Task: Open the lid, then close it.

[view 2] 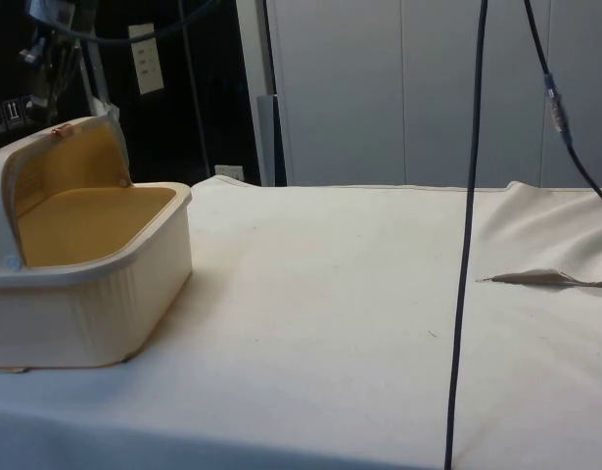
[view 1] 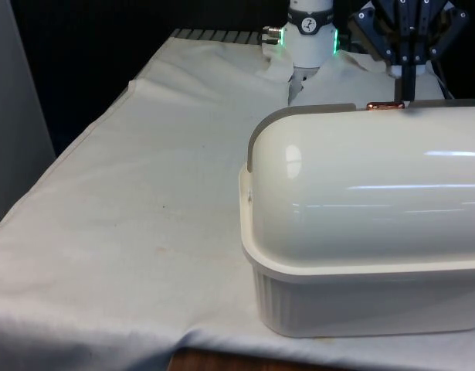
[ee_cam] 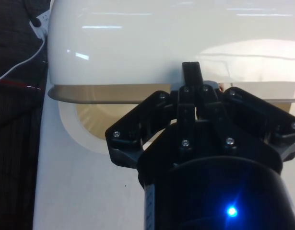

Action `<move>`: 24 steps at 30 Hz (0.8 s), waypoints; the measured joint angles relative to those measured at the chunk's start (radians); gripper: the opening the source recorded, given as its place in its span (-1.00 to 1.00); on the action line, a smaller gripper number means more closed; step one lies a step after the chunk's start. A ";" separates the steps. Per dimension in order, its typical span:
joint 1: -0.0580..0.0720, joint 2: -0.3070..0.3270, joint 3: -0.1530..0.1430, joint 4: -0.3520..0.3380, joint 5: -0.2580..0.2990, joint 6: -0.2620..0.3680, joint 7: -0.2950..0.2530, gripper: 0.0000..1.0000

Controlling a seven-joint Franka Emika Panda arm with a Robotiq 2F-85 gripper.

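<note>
A cream bread box stands on the front view's right with its back to that camera. Its rounded roll-top lid is rolled up and back. In the side view the bread box is open, showing a yellowish inside with nothing in it. A small copper handle sits on the lid's raised edge. My black gripper hangs just above that edge, right beside the handle. In the wrist view the gripper is shut, its tips at the lid's edge, with nothing seen between them.
White cloth covers the table, with wide free room on the front view's left. A dark cable hangs down in the side view. The cloth is rumpled at a fold far from the box.
</note>
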 measured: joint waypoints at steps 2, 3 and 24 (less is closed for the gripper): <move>0.000 0.000 0.000 0.000 0.000 0.000 0.000 -1.00; 0.000 0.000 0.000 0.000 0.000 -0.001 0.000 -1.00; -0.001 0.009 -0.002 0.009 0.000 -0.024 0.000 -1.00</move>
